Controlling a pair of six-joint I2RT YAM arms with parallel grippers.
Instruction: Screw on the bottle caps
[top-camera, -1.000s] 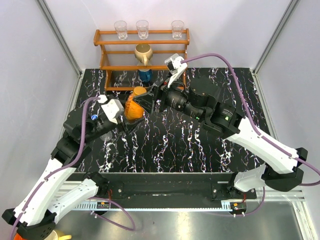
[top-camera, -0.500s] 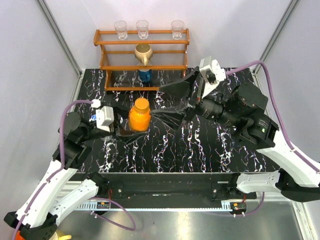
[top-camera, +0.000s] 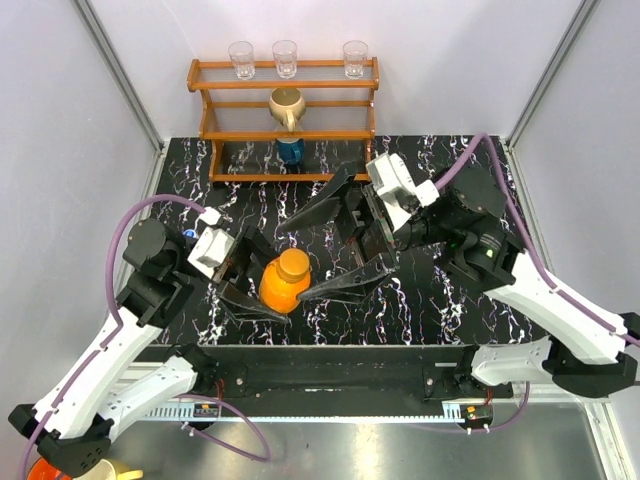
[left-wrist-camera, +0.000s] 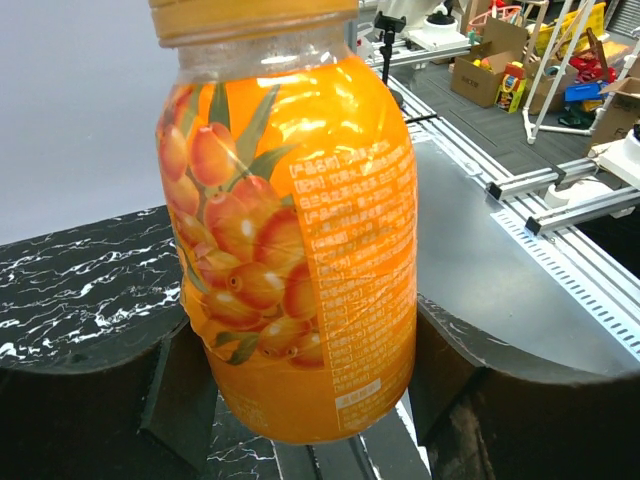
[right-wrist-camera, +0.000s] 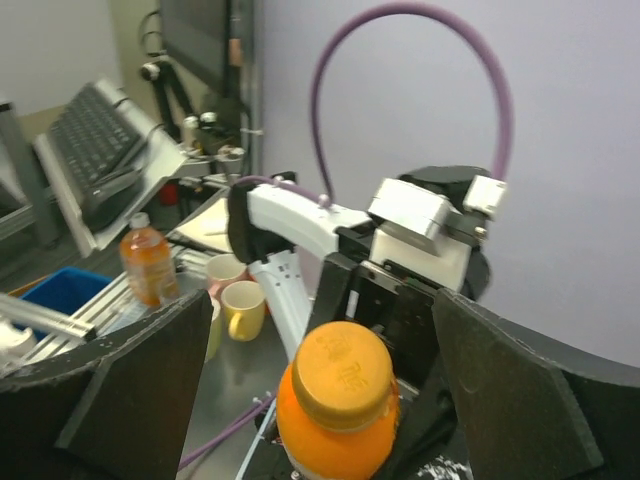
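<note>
Since half a second ago: my left pincer has drawn the orange bottle back toward my own base. My right pincer has swung in from farther off on its side to meet it.

Left pincer: clenched on the bottle low on its body, one pad on each flank. The bottle stands roughly upright between them. I judge the low hold is meant to leave the neck free and stop the body turning.

Right pincer: released, jaws spread wide and holding nothing. The orange cap lies straight ahead of it, between the two spread fingers and touching neither. The cap sits on the bottle neck (how far down the thread it is, I cannot tell). The wide spread looks like clearance for closing on the cap and twisting.

Second cap: a small blue-and-white speck lies just beyond my left wrist. It is too small to name. A clear bottle with orange contents is in view in the background.

Surface: black table with white veining, glossy. Pale walls close three sides.

Beyond both pincers, at the far edge, a wooden rack carries three glasses, a tan jug and a dark blue container.

Outside the cell, behind my left arm, the right wrist view shows mugs on a bench.
</note>
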